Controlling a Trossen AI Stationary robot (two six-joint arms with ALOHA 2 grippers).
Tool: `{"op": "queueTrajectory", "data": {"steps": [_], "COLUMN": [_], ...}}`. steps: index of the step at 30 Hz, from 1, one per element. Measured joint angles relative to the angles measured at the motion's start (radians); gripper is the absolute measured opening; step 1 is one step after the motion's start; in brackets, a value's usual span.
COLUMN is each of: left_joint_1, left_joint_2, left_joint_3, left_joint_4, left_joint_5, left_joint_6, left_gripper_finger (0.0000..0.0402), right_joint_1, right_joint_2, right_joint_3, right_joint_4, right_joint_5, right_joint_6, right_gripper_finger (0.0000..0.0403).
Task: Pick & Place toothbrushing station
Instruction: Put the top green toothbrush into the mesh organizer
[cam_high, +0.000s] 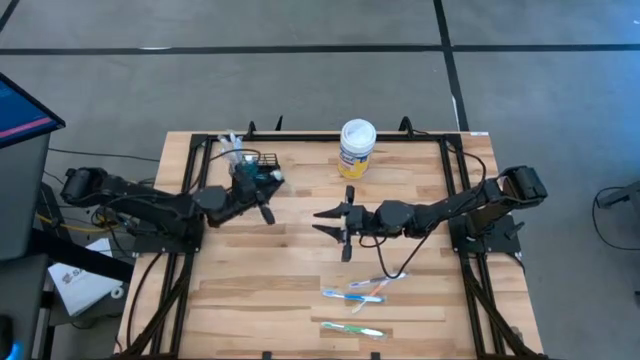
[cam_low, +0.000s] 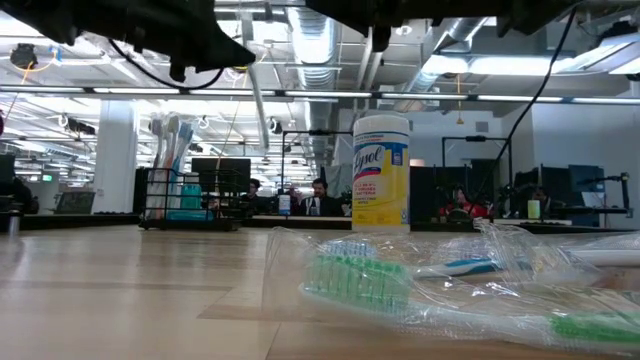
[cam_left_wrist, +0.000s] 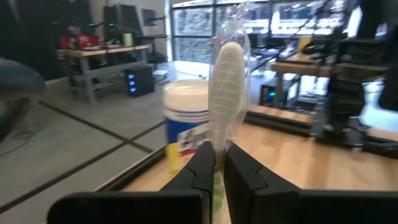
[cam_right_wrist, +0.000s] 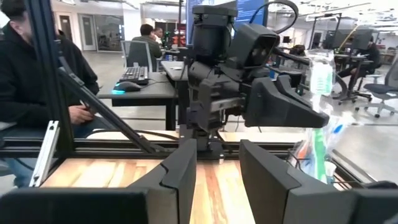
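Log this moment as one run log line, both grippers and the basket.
left gripper: shut on wrapped toothbrush, by basket | right gripper: open, empty, mid-table | wrapped toothbrushes on table

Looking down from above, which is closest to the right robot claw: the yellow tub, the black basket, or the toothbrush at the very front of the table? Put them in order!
From the right gripper, mid-table:
1. Yellow tub, nearest, toward the back edge.
2. Black basket, by the left gripper, at the back left.
3. Front toothbrush, farthest, near the front edge.
The basket and toothbrush are fairly close to call.
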Motion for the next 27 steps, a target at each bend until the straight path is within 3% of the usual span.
{"op": "queueTrajectory", "data": {"steps": [12,27], "left_joint_1": [0.216,0.349], "left_joint_2": [-0.001,-0.001], "left_joint_3": [0.0,0.0], "left_joint_4": [-0.059,-0.06], "left_joint_5": [0.0,0.0], "left_joint_6": [-0.033,-0.028], "left_gripper_finger": [0.0005,0.0005], "right_joint_1": [-0.001,-0.001], "right_joint_2": [0.0,0.0], "right_joint_3": [0.0,0.0], "right_joint_4": [-0.001,-0.006], "right_joint_5": [0.0,0.0], "right_joint_6": [0.001,-0.001], "right_gripper_finger": [0.0113,0.0113]}}
